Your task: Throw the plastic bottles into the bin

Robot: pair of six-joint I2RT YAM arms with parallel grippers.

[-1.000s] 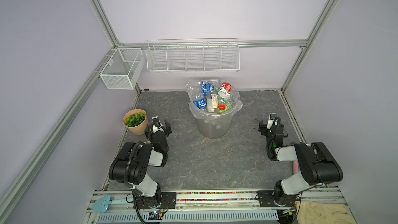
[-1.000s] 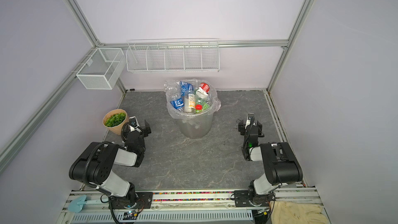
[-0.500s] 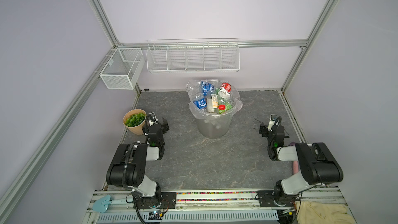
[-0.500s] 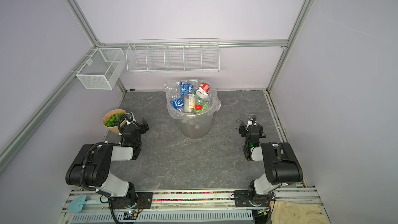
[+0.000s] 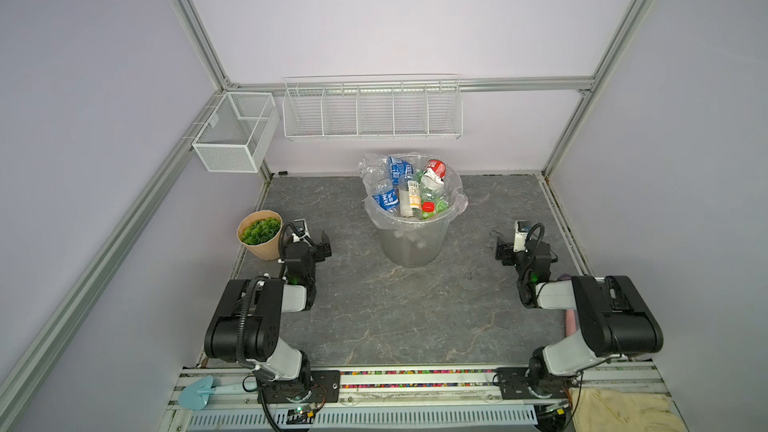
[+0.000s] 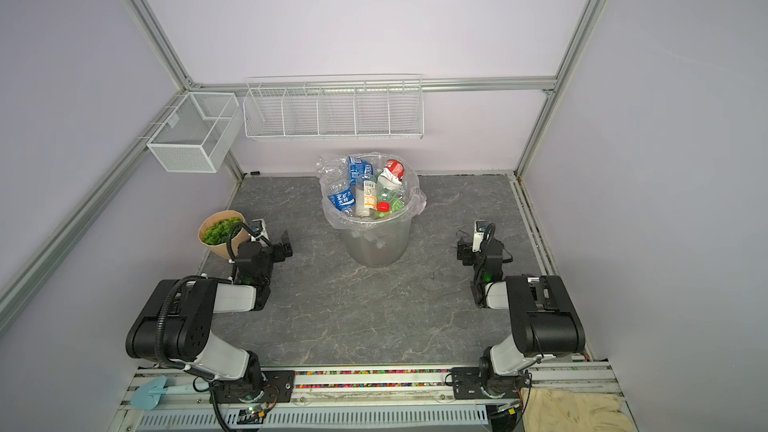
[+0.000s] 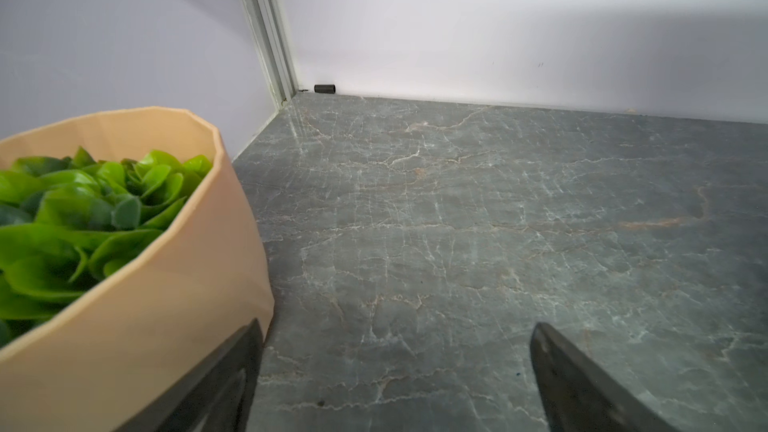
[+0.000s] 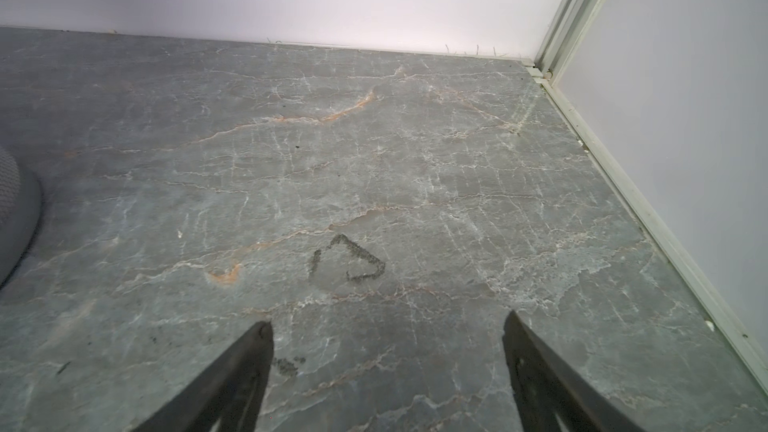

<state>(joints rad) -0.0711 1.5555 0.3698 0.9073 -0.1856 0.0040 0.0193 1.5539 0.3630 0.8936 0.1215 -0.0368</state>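
At the near edge, a pale blue plastic hand shovel [image 5: 199, 393] lies on the rail to the left and a crumpled yellow cloth [image 5: 615, 411] to the right. Both arms sit folded low over the grey marble-patterned tabletop [image 5: 395, 317].

The left gripper [image 7: 395, 324] has its jaws spread wide with nothing between them, just beside the tan faceted pot of green leaves [image 5: 259, 236]. The right gripper [image 8: 387, 320] is likewise wide and empty, over bare stone with a dark triangular smudge [image 8: 347, 259].

Farther back, in the middle, the round grey translucent plastic bin [image 5: 411, 243], lined with a clear bag, is heaped to its rim with the plastic bottles [image 5: 409, 193]. I see none left on the table, so I'd say the throwing is done or nearly so. The next move calls only for a look around the arms for strays.

Blue labels carry white Chinese characters, one red label has white script, and one white label has a barcode, all too small to read. Beyond, white wire baskets [image 5: 372, 110] hang on the far wall.
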